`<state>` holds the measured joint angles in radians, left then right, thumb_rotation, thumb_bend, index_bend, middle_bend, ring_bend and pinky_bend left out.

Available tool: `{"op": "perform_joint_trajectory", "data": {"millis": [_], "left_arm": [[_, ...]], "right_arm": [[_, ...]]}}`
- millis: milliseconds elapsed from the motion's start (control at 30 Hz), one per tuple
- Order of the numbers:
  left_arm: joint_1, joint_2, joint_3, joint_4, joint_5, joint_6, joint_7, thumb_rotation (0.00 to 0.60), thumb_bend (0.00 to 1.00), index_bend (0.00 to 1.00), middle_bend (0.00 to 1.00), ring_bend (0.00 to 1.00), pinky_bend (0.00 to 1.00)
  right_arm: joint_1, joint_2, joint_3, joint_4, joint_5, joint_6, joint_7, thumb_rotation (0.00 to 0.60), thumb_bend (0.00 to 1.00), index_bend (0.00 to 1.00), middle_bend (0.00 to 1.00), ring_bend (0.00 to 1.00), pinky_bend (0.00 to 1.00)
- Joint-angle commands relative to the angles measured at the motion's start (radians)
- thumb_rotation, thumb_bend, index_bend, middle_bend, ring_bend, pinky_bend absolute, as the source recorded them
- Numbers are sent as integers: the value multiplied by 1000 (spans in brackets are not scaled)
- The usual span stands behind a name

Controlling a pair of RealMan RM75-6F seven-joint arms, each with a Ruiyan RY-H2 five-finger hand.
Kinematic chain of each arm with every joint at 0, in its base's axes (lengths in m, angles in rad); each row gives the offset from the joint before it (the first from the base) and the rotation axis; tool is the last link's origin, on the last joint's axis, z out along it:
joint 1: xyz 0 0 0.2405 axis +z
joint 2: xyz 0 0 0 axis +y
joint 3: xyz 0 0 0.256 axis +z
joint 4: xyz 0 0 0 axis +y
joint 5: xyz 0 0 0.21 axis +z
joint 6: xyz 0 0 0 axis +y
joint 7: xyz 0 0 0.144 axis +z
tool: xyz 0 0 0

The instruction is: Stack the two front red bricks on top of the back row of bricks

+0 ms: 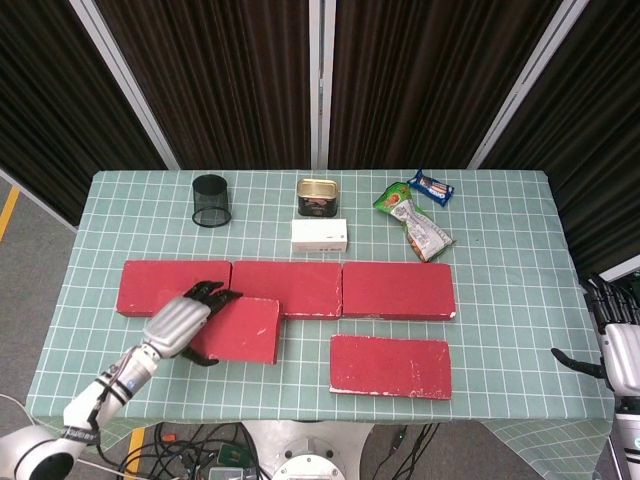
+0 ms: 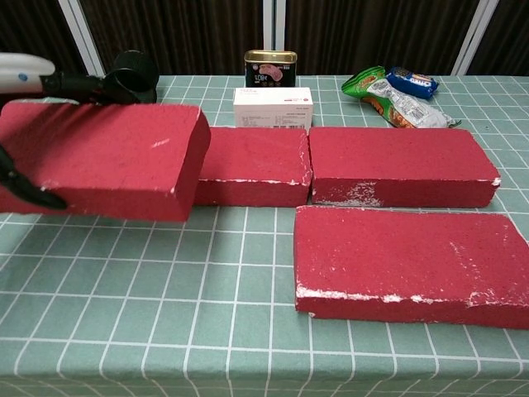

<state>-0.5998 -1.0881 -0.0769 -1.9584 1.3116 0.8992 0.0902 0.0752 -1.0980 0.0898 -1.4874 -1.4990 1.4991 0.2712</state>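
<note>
Fingers (image 1: 207,293) of the left hand (image 1: 178,322) lie over the far edge of the left front brick (image 1: 238,328) in the head view, with the thumb on the near side, so the hand grips the brick across its width. That brick overlaps the near edge of the back row: the left back brick (image 1: 160,284), the middle back brick (image 1: 295,285) and the right back brick (image 1: 398,290) lie end to end across the tabletop (image 1: 500,300). The right front brick (image 1: 391,365) lies flat in front of the right back brick, a little apart from it. The right hand (image 1: 616,350) is off the tabletop's right edge, fingers spread and holding nothing. Behind the row stand a black mesh cup (image 1: 211,200), whose inside is not clear, a tin (image 1: 317,196) and a white box (image 1: 319,235); snack packets (image 1: 418,215) lie to their right.

From the chest view, the left front brick (image 2: 103,157) is off the tabletop (image 2: 207,298) and hides most of the left back brick. Dark fingers (image 2: 87,83) reach along its top far edge and the thumb (image 2: 29,194) presses its near face. The middle back brick (image 2: 252,165) and right back brick (image 2: 397,161) lie flat, and the right front brick (image 2: 409,260) sits just before the latter. The mesh cup (image 2: 136,70) shows behind the fingers, the tin (image 2: 270,68) behind the white box (image 2: 273,107).
</note>
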Motion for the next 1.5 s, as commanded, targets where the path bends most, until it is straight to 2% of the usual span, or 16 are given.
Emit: {"op": "perform_joint_trajectory", "data": {"millis": [33,200,500,1000,1167,1500], "left_arm": [[-72,-16,-60,87,-76,-79,-55,600,46,119,175,0,0],[-132,-61,-92,183,-133,-170,-128,600,46,119,175,0,0],[-188,-116,-103,291,-119,-242,-196,600,47,119,175,0,0],[-225,-147,-91,369,-156,-265,-191,600,47,119,172,0,0],[-215,-168,-78,390,-174,-242,-181,600,47,119,172,0,0],[-217,-170,-72,378,-180,-223,-158,600,46,119,172,0,0]], "right_arm": [[-1,2,0,-2,-1,1,0,600,0,0,0,0,0],[-2,10,2,-6,1,3,2,600,0,0,0,0,0],[-8,15,5,-6,0,16,16,600,0,0,0,0,0],[-8,8,7,5,5,12,21,600,0,0,0,0,0],[-6,6,8,10,12,3,24,600,0,0,0,0,0],[-5,1,8,16,14,-2,27,600,0,0,0,0,0]]}}
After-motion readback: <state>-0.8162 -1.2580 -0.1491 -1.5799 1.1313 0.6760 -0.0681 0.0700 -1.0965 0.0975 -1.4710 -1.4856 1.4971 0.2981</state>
